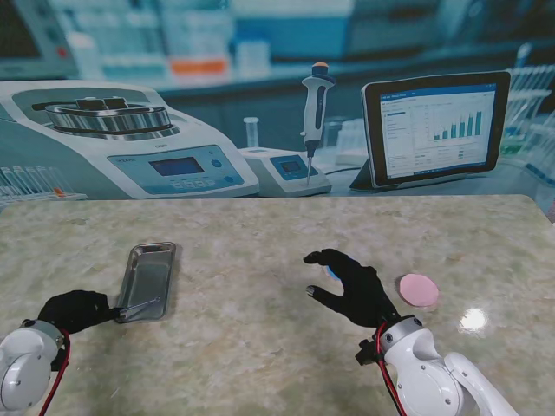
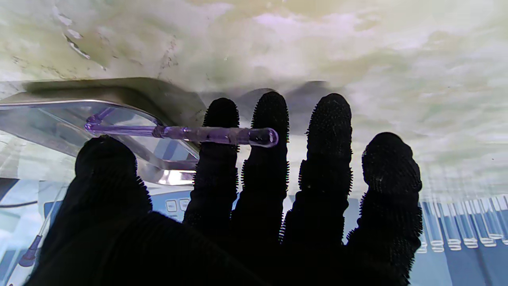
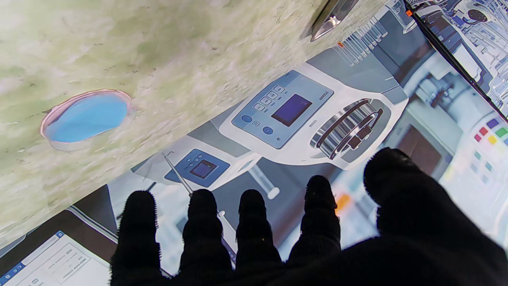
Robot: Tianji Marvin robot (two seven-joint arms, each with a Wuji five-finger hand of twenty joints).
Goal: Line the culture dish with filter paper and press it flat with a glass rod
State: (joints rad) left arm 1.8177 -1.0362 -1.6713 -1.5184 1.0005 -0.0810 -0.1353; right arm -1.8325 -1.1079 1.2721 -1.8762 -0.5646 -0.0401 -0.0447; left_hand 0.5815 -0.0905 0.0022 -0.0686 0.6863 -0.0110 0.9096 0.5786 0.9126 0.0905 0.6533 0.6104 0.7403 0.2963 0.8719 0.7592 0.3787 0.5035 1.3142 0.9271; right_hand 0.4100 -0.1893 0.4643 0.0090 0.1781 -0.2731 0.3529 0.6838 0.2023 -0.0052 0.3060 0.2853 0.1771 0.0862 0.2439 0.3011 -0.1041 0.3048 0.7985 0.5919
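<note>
**Glass rod at the left fingers, dish under the right hand**

On the left side of the marble table point(image 1: 260, 347), a metal tray point(image 1: 147, 279) lies with its long side running near to far. Across the tray's near left corner rests the glass rod point(image 2: 206, 134), one end inside the tray and the rounded end sticking out toward the left hand point(image 1: 74, 309). From the left wrist, that rounded end lies against the index and middle fingers point(image 2: 264, 159), while the thumb stands apart from the rod; the fingers are spread and I cannot tell whether they grip it.

Right of centre, the right hand point(image 1: 355, 288) hovers palm down with its fingers point(image 3: 202, 222) spread and holding nothing. Mostly hidden under it in the stand's view sits the culture dish point(image 3: 85, 119), showing blue between thumb and fingers. Near the right hand's right side lies a pink round of filter paper point(image 1: 419, 289), flat on the table and apart from the dish.
</note>
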